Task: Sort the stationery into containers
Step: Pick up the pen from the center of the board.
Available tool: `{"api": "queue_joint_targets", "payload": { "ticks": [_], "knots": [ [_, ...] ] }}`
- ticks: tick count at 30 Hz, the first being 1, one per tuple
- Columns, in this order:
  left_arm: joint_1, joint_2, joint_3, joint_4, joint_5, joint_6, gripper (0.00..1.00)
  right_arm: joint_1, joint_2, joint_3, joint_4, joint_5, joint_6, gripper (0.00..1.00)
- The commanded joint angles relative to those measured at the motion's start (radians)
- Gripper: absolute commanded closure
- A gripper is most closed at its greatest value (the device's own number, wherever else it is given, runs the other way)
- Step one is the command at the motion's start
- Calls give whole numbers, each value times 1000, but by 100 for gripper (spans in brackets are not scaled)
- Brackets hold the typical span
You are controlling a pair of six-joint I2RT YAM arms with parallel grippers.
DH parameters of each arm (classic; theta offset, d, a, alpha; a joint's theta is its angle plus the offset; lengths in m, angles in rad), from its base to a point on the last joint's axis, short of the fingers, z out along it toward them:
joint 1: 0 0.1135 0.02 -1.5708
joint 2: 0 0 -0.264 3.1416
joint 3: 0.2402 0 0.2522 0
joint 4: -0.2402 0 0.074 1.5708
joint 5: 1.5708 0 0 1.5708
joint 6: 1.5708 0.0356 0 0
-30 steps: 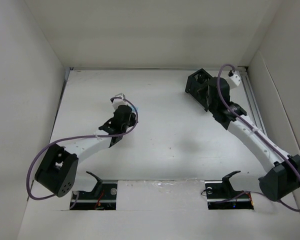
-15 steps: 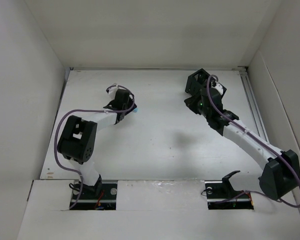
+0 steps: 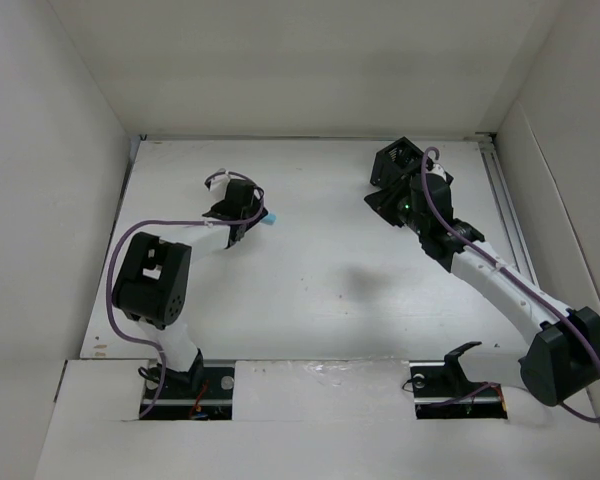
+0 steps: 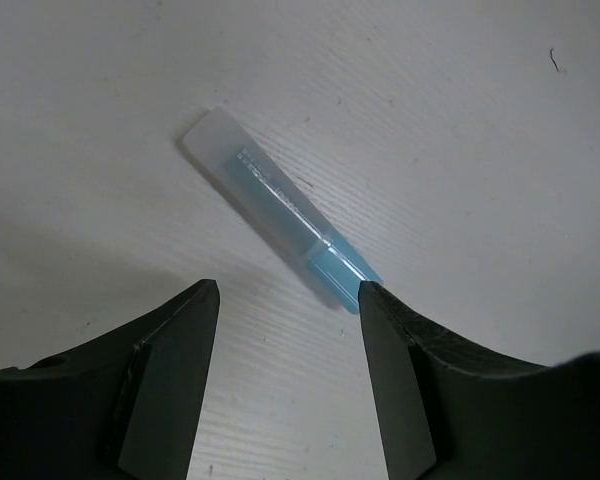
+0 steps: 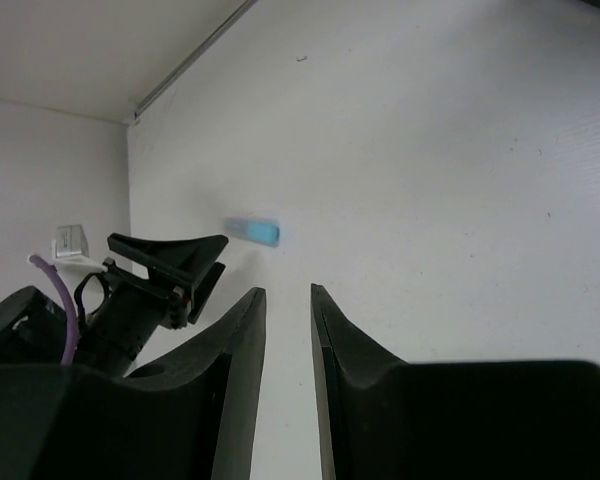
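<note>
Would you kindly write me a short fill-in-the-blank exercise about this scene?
1. The marker on the table has a pale ___ end.
2. The left gripper hangs at the marker with its jaws ___.
3. The right gripper, close to the organizer, holds ___.
Missing words: blue; open; nothing.

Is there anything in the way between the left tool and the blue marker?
No, nothing visible. The pale blue highlighter lies flat on the table just beyond the left tool. The tool's fingers stand open, and only bare tabletop shows between them and the highlighter.
</note>
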Motion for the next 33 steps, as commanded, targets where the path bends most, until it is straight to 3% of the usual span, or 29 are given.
{"api": "queue_joint_targets", "payload": {
  "ticks": [1, 20, 27, 31, 33],
  "knots": [
    [15, 22, 46, -6, -25, -2, 45, -2, -32, 3, 47, -32, 2, 69],
    [24, 191, 192, -27, 18, 25, 45, 7, 19, 21, 47, -72, -8, 66],
    [24, 272, 323, -105, 46, 96, 48, 16, 30, 30, 47, -72, -8, 65],
    [-19, 303, 362, -166, -61, 123, 48, 3, 18, 21, 47, -32, -8, 65],
    [-31, 289, 312, -153, -75, 132, 51, -7, 4, 10, 47, -32, 3, 65]
  ]
}}
